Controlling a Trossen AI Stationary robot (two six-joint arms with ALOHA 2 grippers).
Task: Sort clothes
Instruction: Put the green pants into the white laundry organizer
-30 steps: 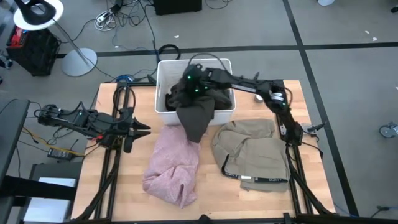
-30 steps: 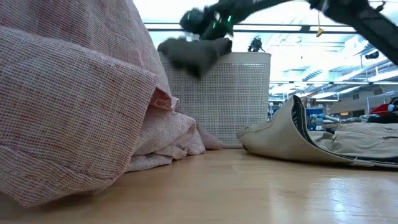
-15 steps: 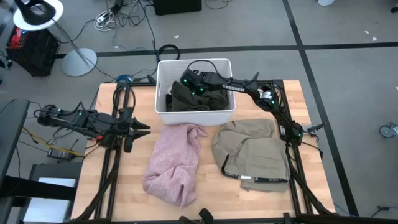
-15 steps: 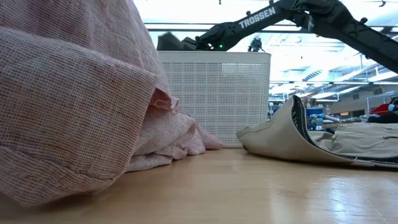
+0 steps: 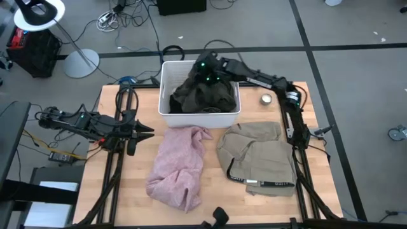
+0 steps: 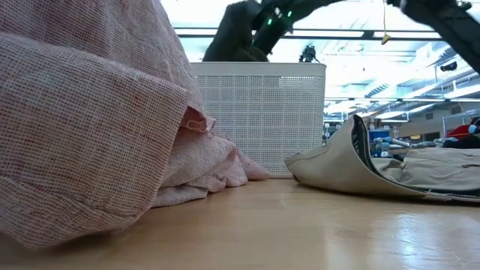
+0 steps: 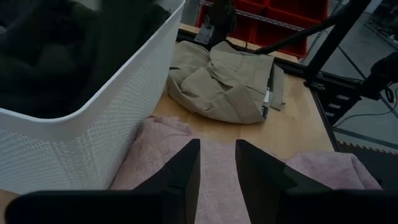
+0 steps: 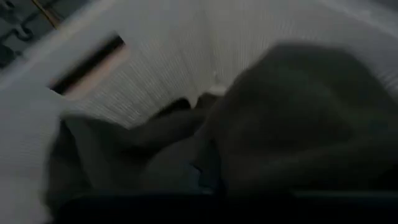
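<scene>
Right gripper (image 5: 205,71) hovering over white rectangular plastic bin (image 5: 166,114), clamped on olive-brown fabric garment (image 5: 202,97) bunching inside bin. Pale pink garment (image 5: 178,166) and grey-beige garment (image 5: 257,158) lying just beside bin's front wall. Left gripper (image 5: 144,131) waiting beside bin's left corner, fingers slightly apart.

right pincer (image 5: 205,71) over white bin (image 5: 166,109) | olive garment (image 5: 202,97) inside

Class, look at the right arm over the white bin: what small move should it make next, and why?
Probably a further lift. The right gripper is above the white bin, with the olive-brown garment drawn up in a peak beneath it, yet most of that fabric lies inside the bin. The left gripper waits beside the pink garment.
</scene>
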